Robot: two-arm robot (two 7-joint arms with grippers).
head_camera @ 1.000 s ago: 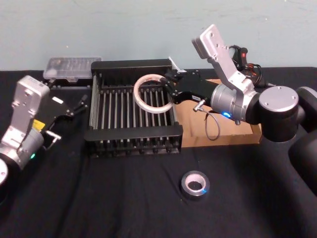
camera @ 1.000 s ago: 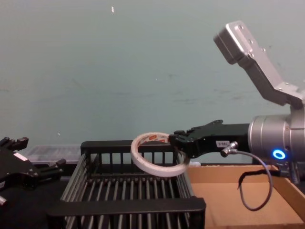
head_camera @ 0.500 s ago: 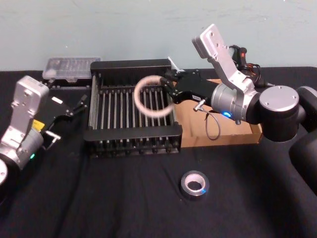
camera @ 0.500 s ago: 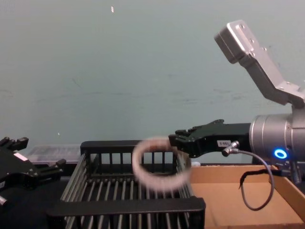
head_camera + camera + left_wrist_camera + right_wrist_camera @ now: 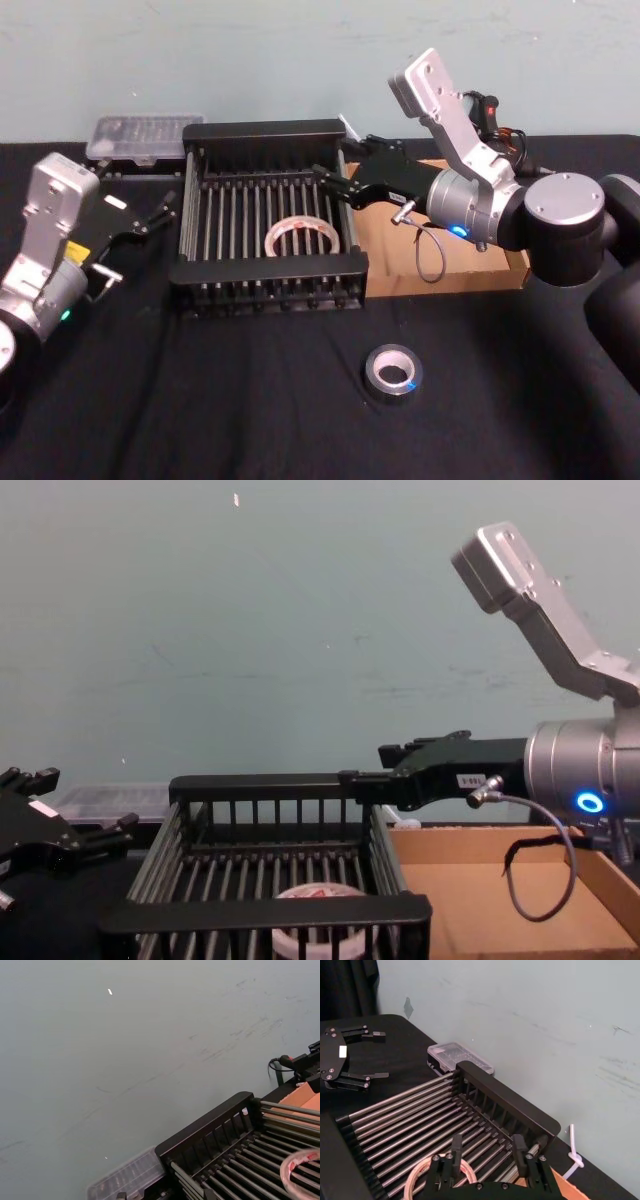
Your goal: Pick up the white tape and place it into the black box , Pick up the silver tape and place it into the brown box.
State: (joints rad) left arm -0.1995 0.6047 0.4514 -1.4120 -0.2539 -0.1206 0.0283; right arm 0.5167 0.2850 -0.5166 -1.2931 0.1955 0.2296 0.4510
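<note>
Black tablecloth (image 5: pixel 250 400) | clear case (image 5: pixel 145 135) near black box (image 5: pixel 270 268) | white tape (image 5: pixel 300 237) inside

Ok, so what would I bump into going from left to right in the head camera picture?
First the left gripper → black box with the white tape lying in it → silver tape. The right gripper, fingers open, hangs over the box's right side, so it has no clear place.

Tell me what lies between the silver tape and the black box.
Nothing lies there. In the head view, only bare black table separates the silver tape from the black box.
</note>
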